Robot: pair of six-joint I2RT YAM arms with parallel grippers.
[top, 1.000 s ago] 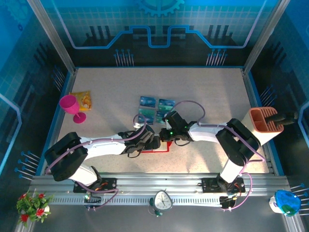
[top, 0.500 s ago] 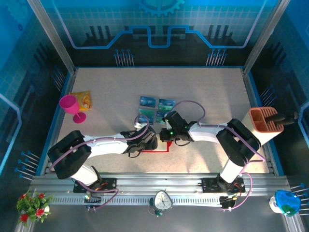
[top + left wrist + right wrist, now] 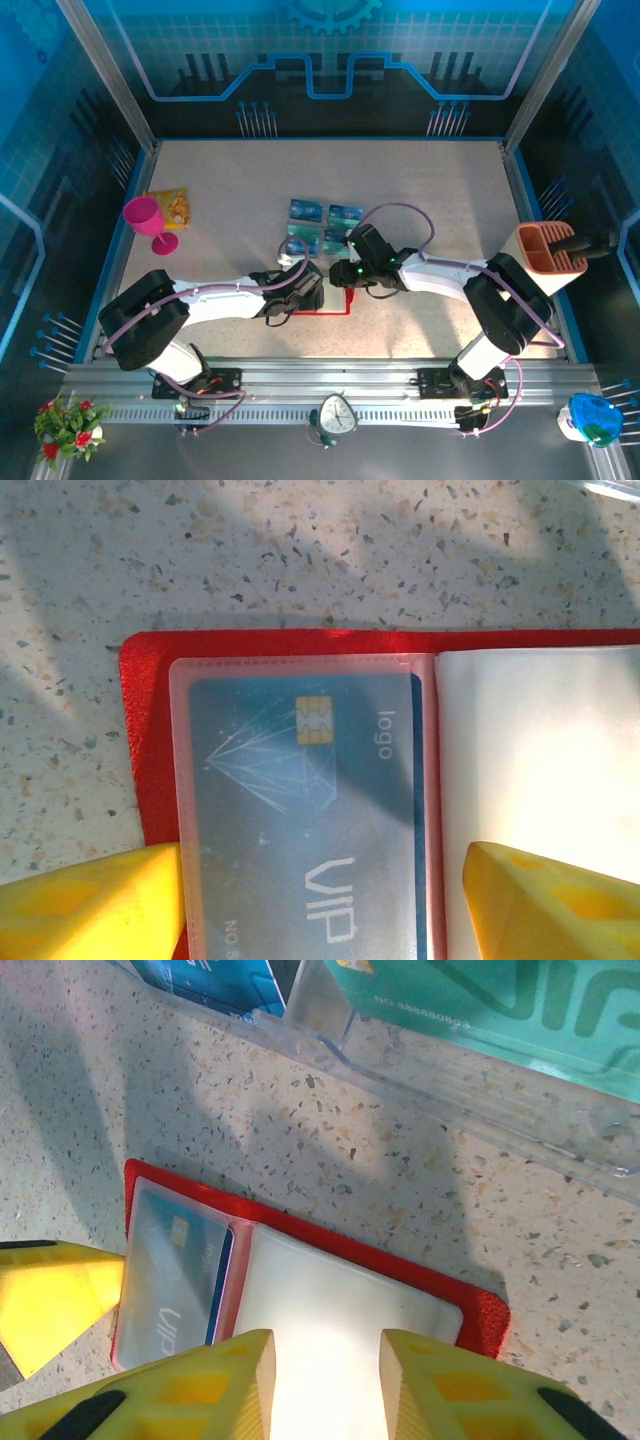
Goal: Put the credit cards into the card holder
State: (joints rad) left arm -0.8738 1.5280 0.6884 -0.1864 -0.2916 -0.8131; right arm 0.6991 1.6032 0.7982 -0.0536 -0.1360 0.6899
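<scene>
One blue card, chip and "VIP" lettering facing up, sits inside the clear sleeve on the left page of the card holder; the holder lies open and flat, red cover down, on the speckled table near the front middle; its right-hand page glares white, and what it holds cannot be told. Just behind the holder stands a clear tray carrying the other credit cards, blue and teal-green ones side by side. Now the jaws: the left gripper is spread wide, one yellow finger at the outer edge of the sleeve, the other at the fold, so the filled sleeve lies between them; whether the tips press on the holder cannot be told, and nothing is pinched. The right gripper is parted only a little, both tips over the bright right-hand page, nothing gripped between them; the two grippers meet over the holder from opposite sides.
</scene>
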